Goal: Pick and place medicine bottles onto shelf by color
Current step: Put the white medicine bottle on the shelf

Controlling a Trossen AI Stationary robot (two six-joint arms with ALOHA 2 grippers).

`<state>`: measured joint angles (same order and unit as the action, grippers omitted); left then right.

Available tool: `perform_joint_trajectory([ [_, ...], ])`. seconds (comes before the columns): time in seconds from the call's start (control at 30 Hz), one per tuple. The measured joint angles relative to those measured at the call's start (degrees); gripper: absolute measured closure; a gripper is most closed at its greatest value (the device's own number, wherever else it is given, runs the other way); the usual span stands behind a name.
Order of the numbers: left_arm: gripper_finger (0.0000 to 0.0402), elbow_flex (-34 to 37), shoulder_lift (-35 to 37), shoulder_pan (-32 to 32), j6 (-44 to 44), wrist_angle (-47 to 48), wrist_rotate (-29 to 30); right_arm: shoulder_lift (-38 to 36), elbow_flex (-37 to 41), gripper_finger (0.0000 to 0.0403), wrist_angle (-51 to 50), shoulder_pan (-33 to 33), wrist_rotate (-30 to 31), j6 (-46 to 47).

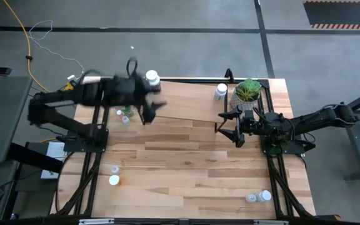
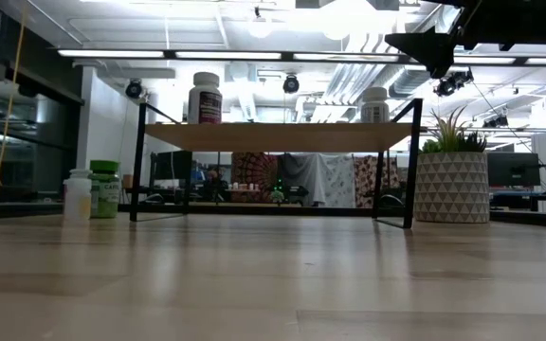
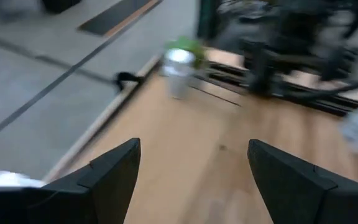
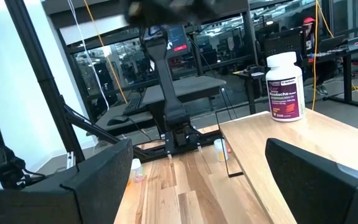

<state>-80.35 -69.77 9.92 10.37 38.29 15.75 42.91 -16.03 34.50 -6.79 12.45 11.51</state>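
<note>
The shelf [image 1: 192, 100] stands at the table's far middle. On it are a white bottle with a maroon label [image 1: 152, 78] at the far left corner and a white bottle [image 1: 221, 92] near the right end. My left gripper [image 1: 154, 109] hovers open above the shelf's left end, holding nothing; its fingers [image 3: 114, 177] show wide apart. My right gripper [image 1: 225, 124] waits open at the shelf's right end, near side. A green-capped bottle [image 2: 105, 188] and a white one [image 2: 78, 196] stand on the table left of the shelf.
A potted plant [image 1: 249, 90] stands at the shelf's right end. Two small bottles [image 1: 114, 175] are near the table's left edge and two more [image 1: 259, 197] lie at the near right. The table's middle holds nothing.
</note>
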Motion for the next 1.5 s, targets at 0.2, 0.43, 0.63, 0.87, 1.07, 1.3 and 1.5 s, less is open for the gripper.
perform_joint_trajectory([
  [0.2, 0.0116, 30.44, 13.47, -10.60, 1.82, -31.82, -0.52, -0.02, 0.00, 0.0045, 0.02, -0.02, 0.04, 0.02],
  [0.43, 0.0116, 53.07, 22.64, -20.37, -3.67, -65.48, 0.14, 0.00, 0.00, 0.0045, 0.04, -0.02, 0.17, 0.57],
  [0.63, 0.0116, 58.03, 25.24, -24.67, -7.22, -68.20, 5.32, -0.02, 0.00, 0.0045, 0.08, -0.02, 0.20, 1.52],
  [0.87, 0.0116, 58.13, 25.22, -25.45, -8.27, -67.76, 9.40, 0.18, -1.35, 0.0045, 1.66, -0.34, -3.72, 5.39],
  [1.07, 0.0116, 58.13, 25.22, -25.45, -11.13, -67.72, 9.37, 2.42, -15.60, 0.0045, -33.55, -8.71, 0.92, 13.90],
  [1.3, 0.0116, 58.13, 25.17, -25.45, -11.17, -67.68, 9.37, 15.37, -36.30, 0.0045, -87.05, -22.97, 2.21, 50.67],
  [1.5, 0.0115, 58.13, 25.17, -25.45, -11.11, -67.66, 9.37, 29.74, -47.67, 0.0045, -108.64, -34.00, -13.16, 73.80],
])
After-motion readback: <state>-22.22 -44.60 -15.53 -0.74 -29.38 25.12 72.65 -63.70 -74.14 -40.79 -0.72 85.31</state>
